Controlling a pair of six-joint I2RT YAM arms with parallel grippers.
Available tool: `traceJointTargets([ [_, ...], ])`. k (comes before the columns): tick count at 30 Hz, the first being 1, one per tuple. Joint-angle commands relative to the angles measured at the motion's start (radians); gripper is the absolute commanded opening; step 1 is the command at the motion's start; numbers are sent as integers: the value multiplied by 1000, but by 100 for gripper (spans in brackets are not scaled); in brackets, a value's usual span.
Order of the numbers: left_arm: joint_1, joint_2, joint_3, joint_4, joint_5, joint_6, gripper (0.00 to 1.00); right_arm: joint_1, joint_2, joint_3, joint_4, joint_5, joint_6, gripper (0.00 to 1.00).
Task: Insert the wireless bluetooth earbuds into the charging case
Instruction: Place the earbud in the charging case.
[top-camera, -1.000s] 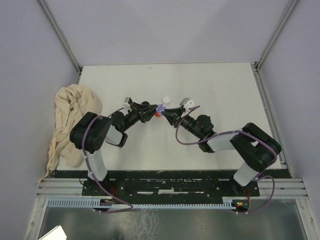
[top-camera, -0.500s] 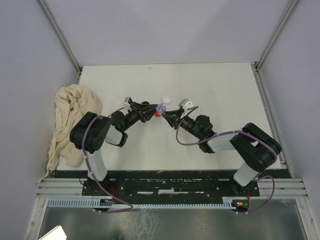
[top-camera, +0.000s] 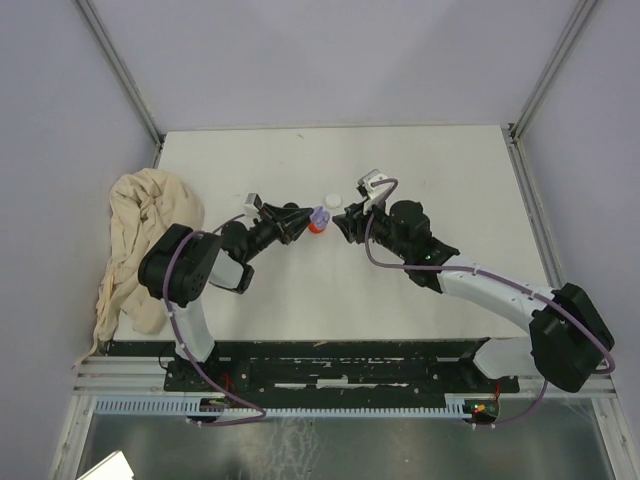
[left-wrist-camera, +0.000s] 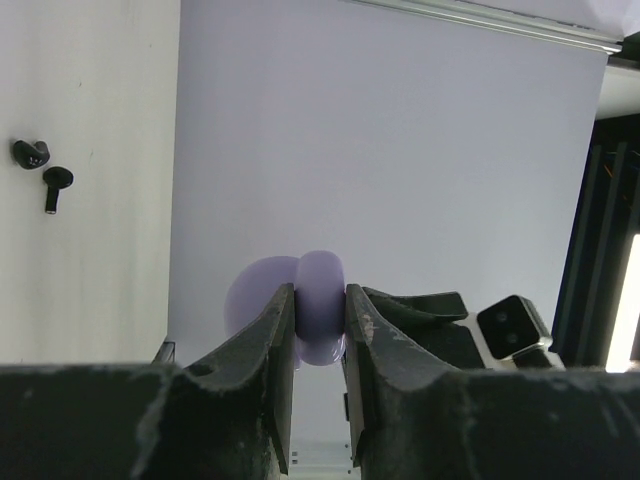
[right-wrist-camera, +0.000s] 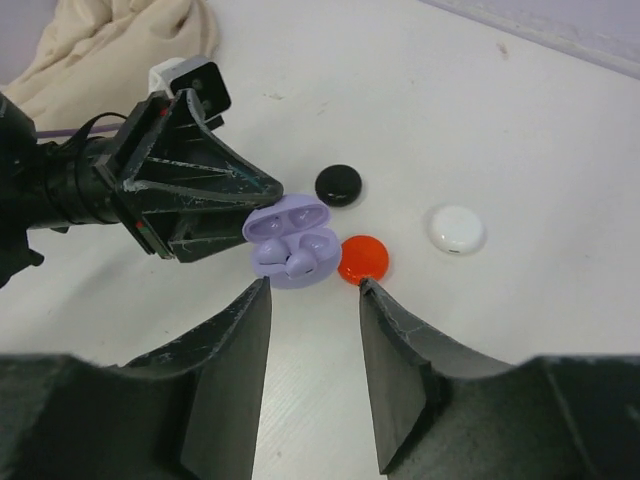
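Lilac earbuds (right-wrist-camera: 318, 243) tucked into the wells of an open lilac charging case (right-wrist-camera: 293, 243), near the middle of the white table (top-camera: 430, 170). Case pinched at its edges in the clenched tips of the left gripper (left-wrist-camera: 320, 300), reaching in from the left. The case hangs well above the table.

Right gripper (right-wrist-camera: 312, 290) just to the right of the case, jaws parted with nothing between them, not touching it.

Red disc (right-wrist-camera: 363, 259) just beside the case, on its near side in the overhead view. Black disc (right-wrist-camera: 339, 185) close by. White disc (right-wrist-camera: 457, 229) a little farther off, toward the far side. Pair of black earbuds (left-wrist-camera: 30, 153) loose on the table, apart from the case. Crumpled cream cloth (top-camera: 140, 240) heaped at the left edge.
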Motion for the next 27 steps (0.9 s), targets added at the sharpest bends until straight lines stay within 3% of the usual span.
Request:
traceJointTargets([
  [1,1,-75,5,-39,-44,129,3,14,-31,106,-408,118,12,53],
  [7,-6,-201,-14,-230,-131,238,3,68,61,237,-585,247,34,81],
  [11,-22,-292,-14,-384,-183,320,3,92,133,291,-607,293,54,99],
  [17,-31,-378,-23,-508,-207,398,3,95,206,373,-637,345,84,100],
  [27,-45,-372,-47,-497,-176,404,3,80,323,519,-716,348,118,100],
])
